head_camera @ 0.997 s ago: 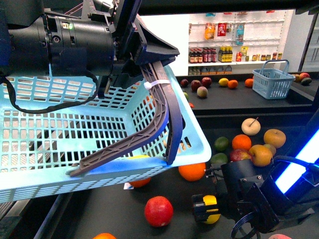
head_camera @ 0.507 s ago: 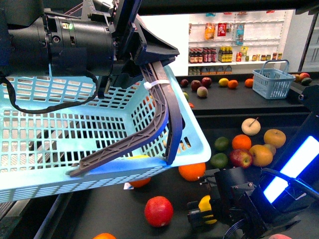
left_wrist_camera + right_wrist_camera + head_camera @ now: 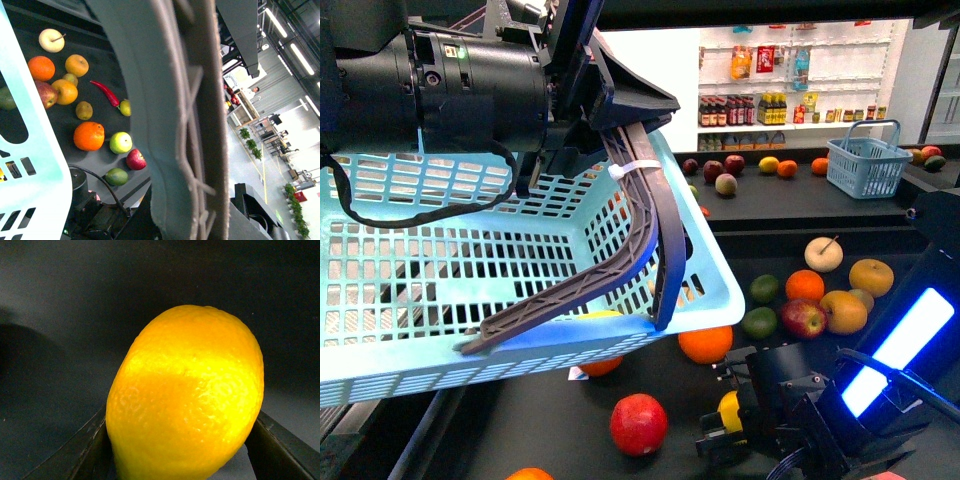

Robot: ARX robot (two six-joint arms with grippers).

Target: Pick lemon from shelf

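One oval yellow lemon [image 3: 727, 410] with pebbled skin is clenched between the two black fingers of the right pincer [image 3: 724, 426], low at the matte black shelf [image 3: 550, 420]. Contact with the tray is unclear. The right arm reaches in low. One round red apple [image 3: 638, 424] lies just beside. The left pincer [image 3: 620, 125] is raised, grasping the grey ribbed handle [image 3: 620, 260] of one pale blue slotted plastic basket [image 3: 420, 300].

A basket [image 3: 520, 280] is held up by the left gripper [image 3: 630, 125] at the near left, above the shelf [image 3: 520, 420]. At the near right, a lemon [image 3: 728, 412] is clamped between the jaws of the right gripper [image 3: 720, 428]. An apple [image 3: 639, 424] is placed just left of it, and an orange [image 3: 705, 344] behind it.
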